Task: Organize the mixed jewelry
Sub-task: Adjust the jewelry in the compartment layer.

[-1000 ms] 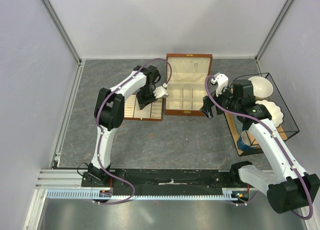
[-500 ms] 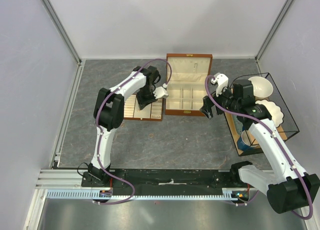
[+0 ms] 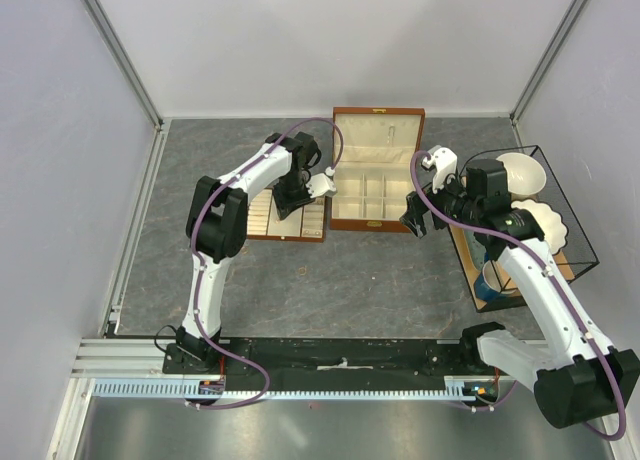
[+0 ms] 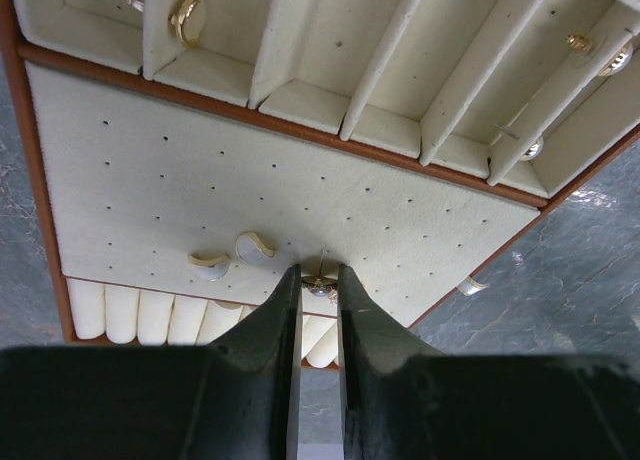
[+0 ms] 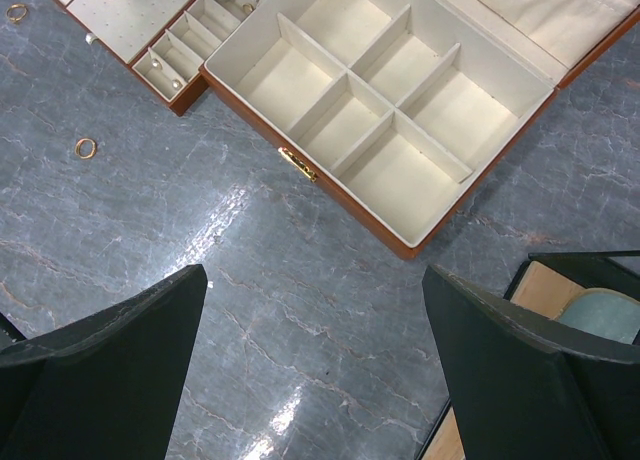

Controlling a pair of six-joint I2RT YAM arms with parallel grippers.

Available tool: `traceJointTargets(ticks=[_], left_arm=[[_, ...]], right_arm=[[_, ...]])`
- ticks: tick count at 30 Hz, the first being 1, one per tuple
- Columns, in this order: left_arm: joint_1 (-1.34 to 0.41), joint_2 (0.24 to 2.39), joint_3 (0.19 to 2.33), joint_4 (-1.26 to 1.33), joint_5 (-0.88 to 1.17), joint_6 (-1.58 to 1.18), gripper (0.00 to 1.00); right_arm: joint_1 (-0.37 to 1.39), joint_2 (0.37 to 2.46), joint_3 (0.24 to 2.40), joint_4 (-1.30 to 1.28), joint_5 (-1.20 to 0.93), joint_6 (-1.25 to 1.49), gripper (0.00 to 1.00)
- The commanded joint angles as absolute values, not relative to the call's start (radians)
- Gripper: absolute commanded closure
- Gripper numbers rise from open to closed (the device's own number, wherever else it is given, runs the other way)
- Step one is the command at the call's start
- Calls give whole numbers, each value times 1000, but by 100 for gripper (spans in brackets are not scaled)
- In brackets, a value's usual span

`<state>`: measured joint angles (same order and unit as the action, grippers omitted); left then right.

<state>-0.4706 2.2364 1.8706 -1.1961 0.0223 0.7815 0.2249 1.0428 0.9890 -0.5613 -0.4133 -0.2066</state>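
**Left claw pinched on a stud at the tray**

The left claw (image 4: 318, 280) was almost closed, its dark fingers (image 4: 275, 325) pinching a tiny pale metallic stud (image 4: 320, 288) over the near edge of the cream perforated pad (image 4: 300, 170) of the flat brown-framed tray (image 4: 40, 195). Two curved cream-and-gold earrings (image 4: 210, 264) lay on the pad just left of it. A gold hoop (image 4: 186, 13) sat in a far slot. The right claw (image 5: 315, 320) gaped wide, holding nothing, above the grey marbled bench (image 5: 250, 290), near the brown wooden cream-lined box (image 5: 285, 80). A gold ring (image 5: 86, 147) lay loose on the bench.
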Motion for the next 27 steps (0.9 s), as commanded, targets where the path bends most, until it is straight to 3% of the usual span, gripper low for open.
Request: traceJointTargets(ticks=[1,27], left_arm=[[-465,2200,1853,-1204,17,818,98],[-462,2203,1861,-1207,3,822,99]], right_arm=[[222,1025,986,-540,-420,-212,2],[222,1028,991,-541,-425,-210,2]])
